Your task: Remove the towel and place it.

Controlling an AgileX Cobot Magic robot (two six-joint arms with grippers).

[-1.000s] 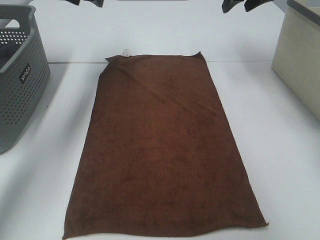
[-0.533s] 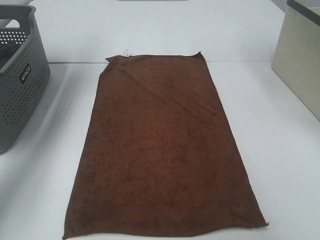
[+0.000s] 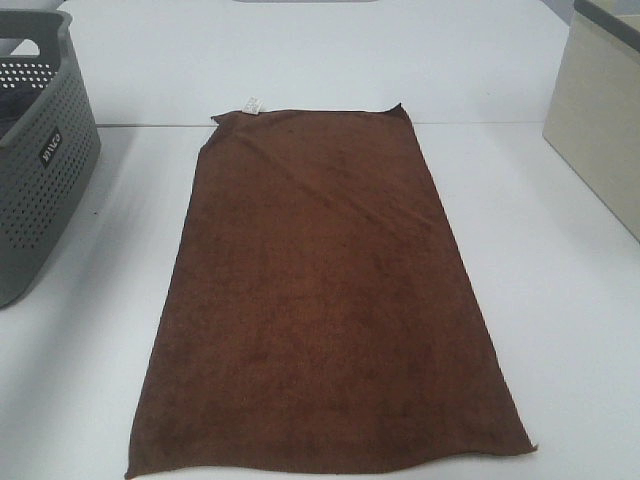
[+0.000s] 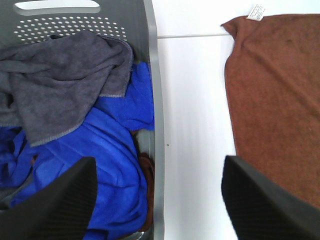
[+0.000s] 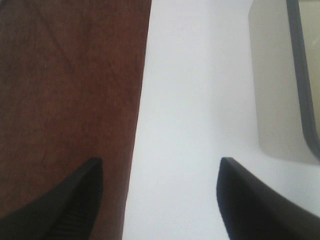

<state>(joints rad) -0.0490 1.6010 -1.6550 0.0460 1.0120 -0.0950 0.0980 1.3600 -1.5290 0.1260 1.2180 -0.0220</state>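
Grey perforated basket [image 3: 45, 150] holding grey cloth [image 4: 60, 80], blue cloth [image 4: 100, 165], beige bin [image 3: 600, 120], possibly lidded

high camera looks down the table [image 3: 560, 300] from above; left wrist camera looks down over the basket [image 4: 152, 75] rim, right wrist beside the box [image 5: 275, 80]; all share the towel [image 3: 330, 300]

Overhead, the towel [image 3: 325, 300] runs off the near edge at one corner, and the gray basket [image 3: 40, 150] and beige bin [image 3: 600, 120] are both cropped — neither gripper shows there. Right wrist view's blurry.
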